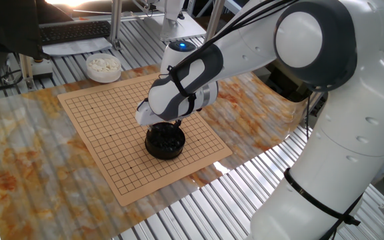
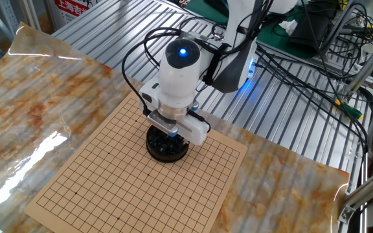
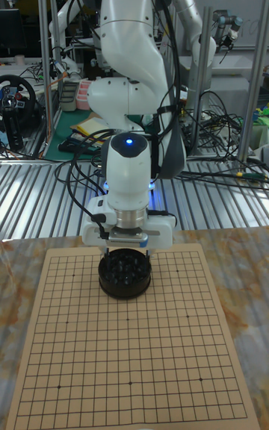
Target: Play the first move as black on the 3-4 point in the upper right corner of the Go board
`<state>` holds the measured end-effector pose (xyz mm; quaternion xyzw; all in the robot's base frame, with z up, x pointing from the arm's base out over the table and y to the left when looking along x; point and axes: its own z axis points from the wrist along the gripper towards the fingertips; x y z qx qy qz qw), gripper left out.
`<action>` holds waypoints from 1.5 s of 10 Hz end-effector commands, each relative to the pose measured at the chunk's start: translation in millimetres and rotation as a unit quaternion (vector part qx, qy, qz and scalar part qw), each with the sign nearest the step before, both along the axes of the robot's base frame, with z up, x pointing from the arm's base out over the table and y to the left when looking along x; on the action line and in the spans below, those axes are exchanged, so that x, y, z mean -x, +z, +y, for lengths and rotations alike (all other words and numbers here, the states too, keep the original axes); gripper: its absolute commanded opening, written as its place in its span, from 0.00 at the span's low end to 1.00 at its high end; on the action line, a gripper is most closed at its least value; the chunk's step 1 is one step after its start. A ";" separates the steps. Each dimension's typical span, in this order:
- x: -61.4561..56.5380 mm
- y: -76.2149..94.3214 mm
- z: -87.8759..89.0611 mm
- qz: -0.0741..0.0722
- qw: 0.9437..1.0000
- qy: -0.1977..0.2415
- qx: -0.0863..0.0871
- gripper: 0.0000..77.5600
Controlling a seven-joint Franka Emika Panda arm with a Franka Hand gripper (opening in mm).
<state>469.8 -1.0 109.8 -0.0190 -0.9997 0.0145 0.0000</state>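
Black stones (image 3: 125, 272): heaped in bowl (image 2: 168, 149), orientation unreadable | fingers (image 3: 125, 251): down inside bowl, spread cannot be told

board (image 2: 128, 181): tan wood, matt, smooth, with thin black printed grid lines
bowl (image 3: 125, 275): black, squat, dull sheen on its wall; looks like plastic or lacquered wood, cannot tell which
stones in bowl (image 2: 168, 146): black, glossy, catching small highlights
white bowl (image 1: 103, 67): pale, smooth; its white stones look matt
arm (image 1: 245, 47): white plastic shells, glossy and smooth, with dark grey joint bands
claw (image 3: 125, 245): mostly hidden over the bowl; silvery metal ring above it
surface (image 2: 283, 110): ribbed silver metal, bright and reflective
sheet (image 2: 37, 97): marbled orange and grey covering, shiny, with strong glare
cables (image 2: 303, 71): black, rubbery, matt
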 end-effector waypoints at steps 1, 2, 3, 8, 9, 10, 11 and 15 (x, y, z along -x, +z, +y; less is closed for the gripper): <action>2.8 -0.9 -1.2 -0.004 1.000 0.010 0.014 1.00; 2.7 -2.3 -0.9 -0.004 1.000 0.009 0.014 1.00; 2.5 -5.2 -0.3 -0.005 1.000 0.009 0.014 1.00; 2.3 -8.5 0.3 -0.007 1.000 0.013 0.014 1.00; 2.6 -8.6 0.2 -0.007 1.000 0.014 0.014 1.00; 2.8 -8.8 0.2 -0.007 1.000 0.013 0.014 1.00; 2.8 -8.8 0.2 -0.007 1.000 0.013 0.014 0.02; 2.8 -8.8 0.2 -0.007 1.000 0.013 0.014 0.02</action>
